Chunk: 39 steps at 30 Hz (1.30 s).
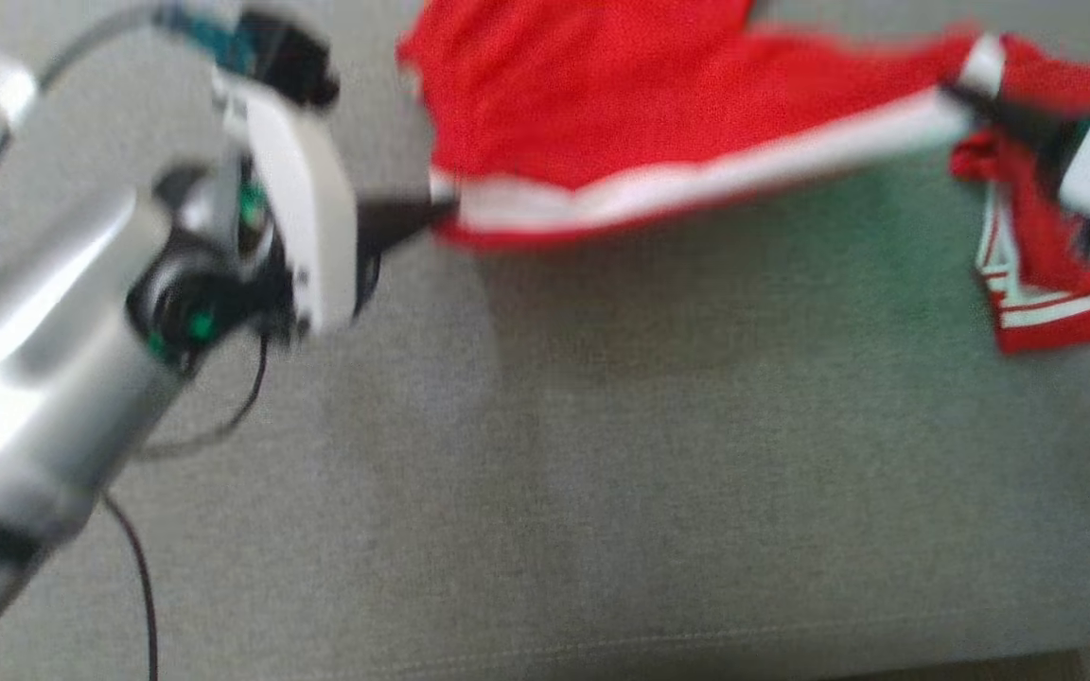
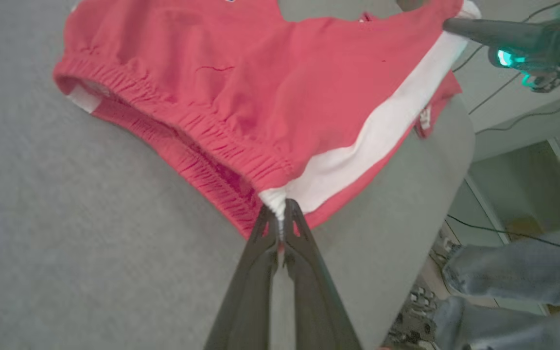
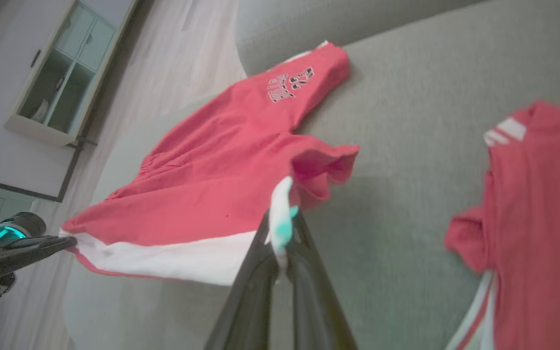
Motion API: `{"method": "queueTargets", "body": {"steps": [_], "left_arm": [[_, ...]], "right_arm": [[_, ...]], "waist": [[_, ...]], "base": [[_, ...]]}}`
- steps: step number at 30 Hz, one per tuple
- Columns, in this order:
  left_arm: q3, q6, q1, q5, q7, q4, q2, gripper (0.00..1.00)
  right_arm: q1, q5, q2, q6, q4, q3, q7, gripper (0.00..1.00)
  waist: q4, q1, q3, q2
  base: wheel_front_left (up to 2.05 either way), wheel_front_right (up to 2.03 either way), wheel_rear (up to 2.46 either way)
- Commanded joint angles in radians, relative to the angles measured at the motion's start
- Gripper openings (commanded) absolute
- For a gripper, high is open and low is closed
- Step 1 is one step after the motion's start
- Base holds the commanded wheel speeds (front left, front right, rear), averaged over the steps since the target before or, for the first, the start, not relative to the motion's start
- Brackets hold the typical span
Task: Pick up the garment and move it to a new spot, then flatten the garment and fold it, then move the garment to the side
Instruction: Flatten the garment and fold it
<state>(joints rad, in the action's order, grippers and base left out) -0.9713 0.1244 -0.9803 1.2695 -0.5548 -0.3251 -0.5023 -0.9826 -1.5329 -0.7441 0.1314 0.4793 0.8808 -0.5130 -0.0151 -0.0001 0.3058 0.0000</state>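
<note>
Left gripper (image 2: 279, 214) and right gripper (image 3: 282, 228) each clamp an end of the red shorts' (image 1: 602, 104) white stripe, stretched above open grey cushion (image 1: 649, 473).

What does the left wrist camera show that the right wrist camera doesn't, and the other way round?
Left wrist view: a person's jeans-clad legs and the inside of an elastic waistband. Right wrist view: lettering printed on one leg, a second red garment with white stripes, a glass-fronted cabinet. Both: the red shorts with a white side stripe, stretched over the grey sofa between the left claw and right claw, each shut on that stripe.
</note>
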Motion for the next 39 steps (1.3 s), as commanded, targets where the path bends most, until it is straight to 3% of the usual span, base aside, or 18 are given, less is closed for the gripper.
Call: {"method": "queueTargets", "body": {"steps": [1, 8, 16, 21, 26, 32, 39], "left_arm": [[0.029, 0.006, 0.001, 0.035, -0.009, 0.068, -0.076, 0.0], [-0.041, 0.006, 0.15, 0.165, -0.091, 0.227, -0.198, 0.0], [-0.07, 0.006, 0.227, 0.227, -0.128, 0.279, -0.241, 0.0], [-0.058, 0.004, 0.216, 0.255, -0.135, 0.277, -0.224, 0.0], [0.003, -0.021, 0.149, 0.361, -0.179, 0.252, -0.186, 0.0], [0.045, -0.048, 0.045, 0.417, -0.232, 0.199, -0.136, 0.0], [0.093, -0.047, -0.037, 0.436, -0.222, 0.12, -0.086, 0.0]], "right_arm": [[0.049, -0.025, -0.045, -0.001, -0.015, -0.002, -0.01, 0.0], [0.199, -0.102, -0.101, -0.001, -0.049, 0.049, -0.123, 0.0], [0.26, -0.131, -0.147, -0.001, -0.094, 0.089, -0.199, 0.0], [0.238, -0.149, -0.165, -0.001, -0.093, 0.073, -0.2, 0.0], [0.143, -0.205, -0.168, -0.001, -0.03, 0.047, -0.268, 0.0], [-0.045, -0.234, -0.136, -0.001, 0.093, 0.042, -0.368, 0.0], [-0.26, -0.206, -0.067, -0.001, 0.285, 0.095, -0.47, 0.0]], "waist": [[-0.007, 0.0001, -0.079, 0.0], [0.0, 0.0001, -0.175, 0.0], [0.009, 0.0001, -0.2, 0.0], [0.04, 0.0001, -0.168, 0.0], [0.085, 0.0001, -0.093, 0.0], [0.142, 0.0001, 0.007, 0.0], [0.209, 0.0001, 0.087, 0.0]], "base": [[0.0, 0.0, 0.0], [0.0, 0.0, 0.0], [0.0, 0.0, 0.0], [0.0, 0.0, 0.0], [0.0, 0.0, 0.0], [0.0, 0.0, 0.0], [0.0, 0.0, 0.0]]}}
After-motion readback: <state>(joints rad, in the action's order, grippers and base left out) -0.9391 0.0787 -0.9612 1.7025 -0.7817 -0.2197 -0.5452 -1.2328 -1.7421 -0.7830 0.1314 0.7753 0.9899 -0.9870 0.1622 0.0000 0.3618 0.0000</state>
